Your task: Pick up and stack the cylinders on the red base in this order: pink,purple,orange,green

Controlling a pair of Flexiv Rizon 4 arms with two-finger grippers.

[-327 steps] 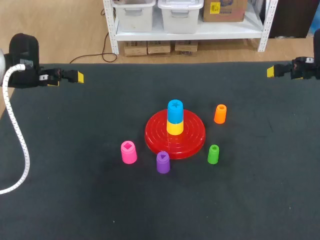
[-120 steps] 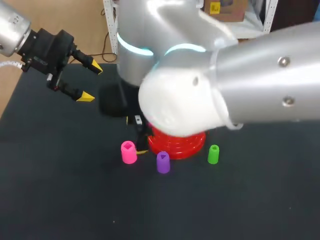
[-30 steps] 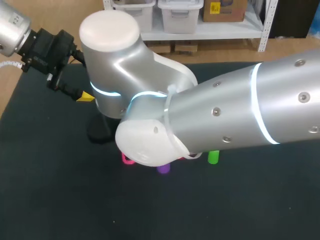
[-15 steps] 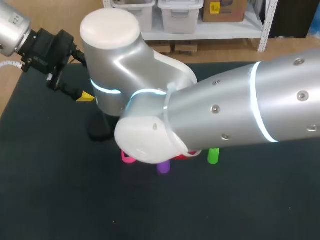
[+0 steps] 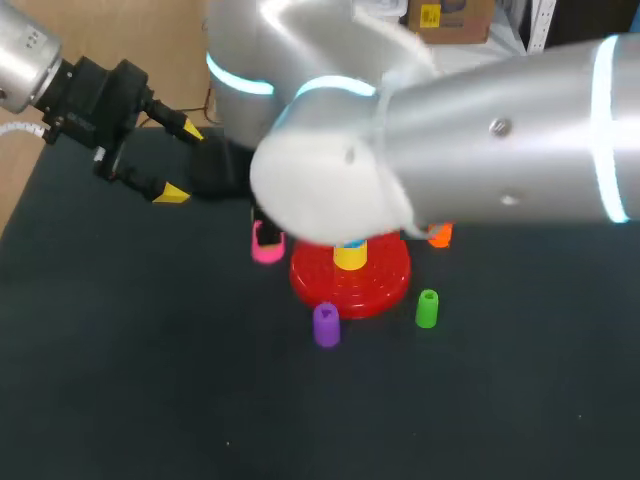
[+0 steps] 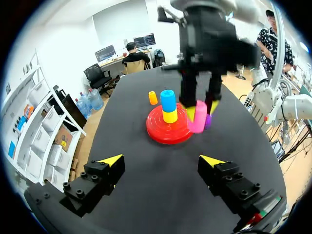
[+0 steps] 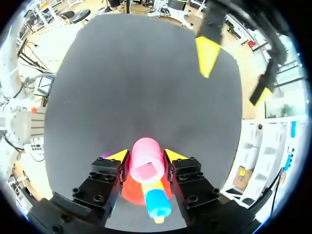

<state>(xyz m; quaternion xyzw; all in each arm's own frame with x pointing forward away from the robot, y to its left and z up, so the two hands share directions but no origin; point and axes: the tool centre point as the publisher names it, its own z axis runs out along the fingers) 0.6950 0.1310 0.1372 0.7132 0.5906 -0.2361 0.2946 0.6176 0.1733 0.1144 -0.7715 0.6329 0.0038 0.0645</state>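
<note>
The purple cylinder (image 5: pixel 326 325) and the green cylinder (image 5: pixel 427 308) stand on the counter (image 5: pixel 150 380) just before the red base (image 5: pixel 385 288). Beside the base, the right hand (image 7: pixel 144 157) pinches the pink cylinder (image 7: pixel 144 168). The orange cylinder (image 5: pixel 440 236) stands beyond, and the left hand (image 6: pixel 163 160) hangs spread, well apart.

With the red base (image 5: pixel 375 288) as dial centre in the head view: a yellow cylinder (image 5: pixel 350 257) and a blue cylinder (image 6: pixel 168 100) fill its middle. A purple cylinder (image 5: pixel 326 325) stands close at 7 o'clock, a green cylinder (image 5: pixel 427 308) at 4, an orange cylinder (image 5: pixel 440 236) at 2. The right arm (image 5: pixel 480 140) looms over 12 to 3, and the right gripper (image 7: pixel 146 155) clamps a pink cylinder (image 5: pixel 266 247) at 9. The left gripper (image 5: pixel 181 162), fingers spread, sits far out at 10. Bare table (image 5: pixel 150 390) spreads beyond 5 through 8.
</note>
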